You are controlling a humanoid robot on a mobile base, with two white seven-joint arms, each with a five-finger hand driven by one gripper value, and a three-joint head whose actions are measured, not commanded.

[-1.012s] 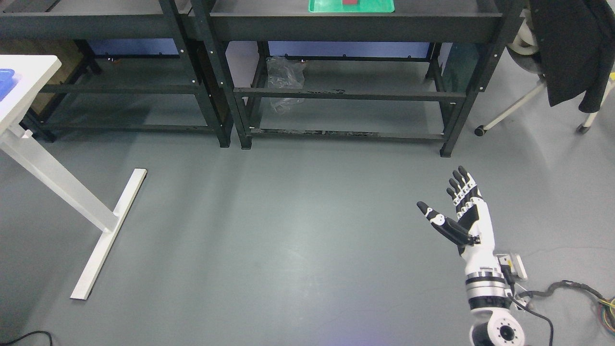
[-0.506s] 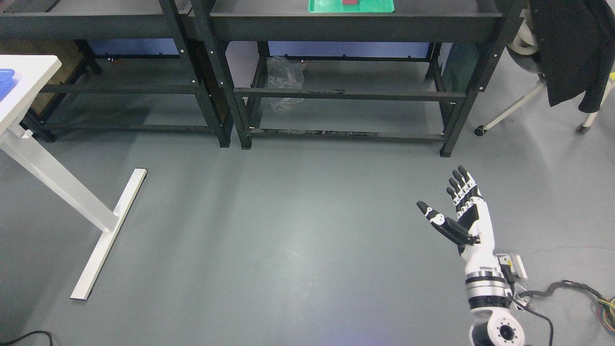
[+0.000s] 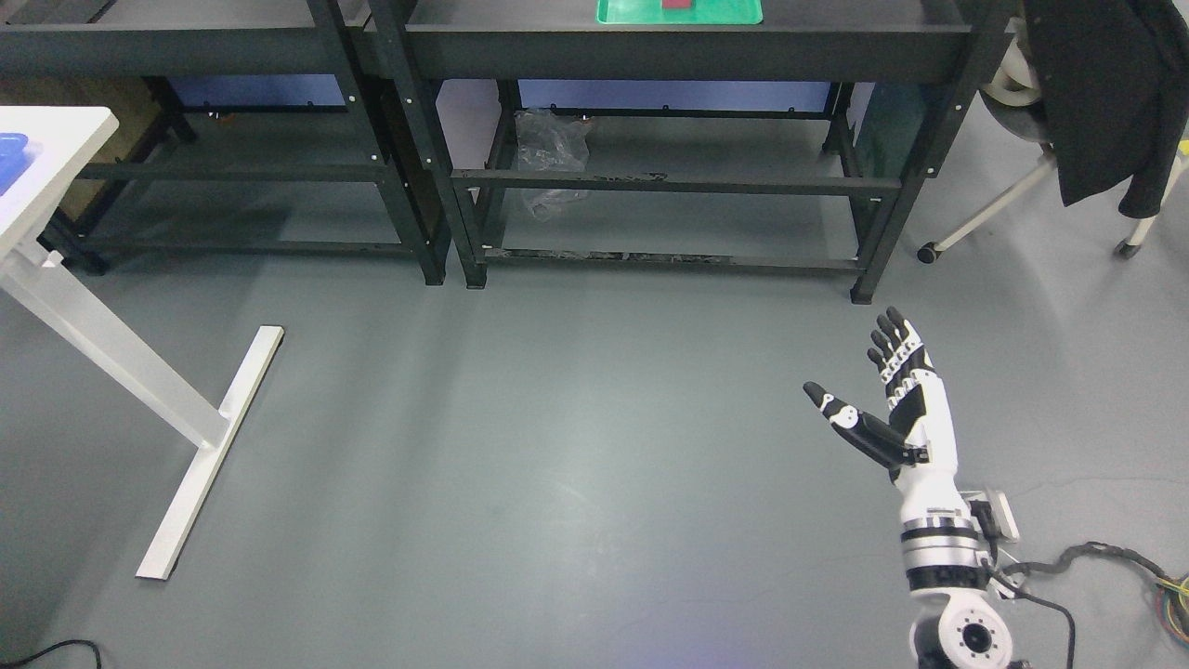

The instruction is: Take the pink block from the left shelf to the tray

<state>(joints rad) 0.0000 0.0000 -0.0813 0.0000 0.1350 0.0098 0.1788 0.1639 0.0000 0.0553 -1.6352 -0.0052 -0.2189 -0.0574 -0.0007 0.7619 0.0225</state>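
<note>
Grey smooth floor (image 3: 557, 465) lies bare and wide before two black metal shelf racks (image 3: 669, 56). On the right rack's top edge sits a green plastic tray (image 3: 734, 13) holding a small reddish-pink block (image 3: 677, 4). The white-and-black right hand (image 3: 892, 409) hovers low right, fingers spread, empty.

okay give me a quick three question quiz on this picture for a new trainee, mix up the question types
1. True or false: the right hand holds a block.
2. The green tray sits on: A) the floor B) the top of the right-hand shelf C) the white table.
3. Fill in: a black ___ hangs on the chair at the far right.

Key
1. False: its fingers are spread and empty.
2. B
3. jacket
</note>
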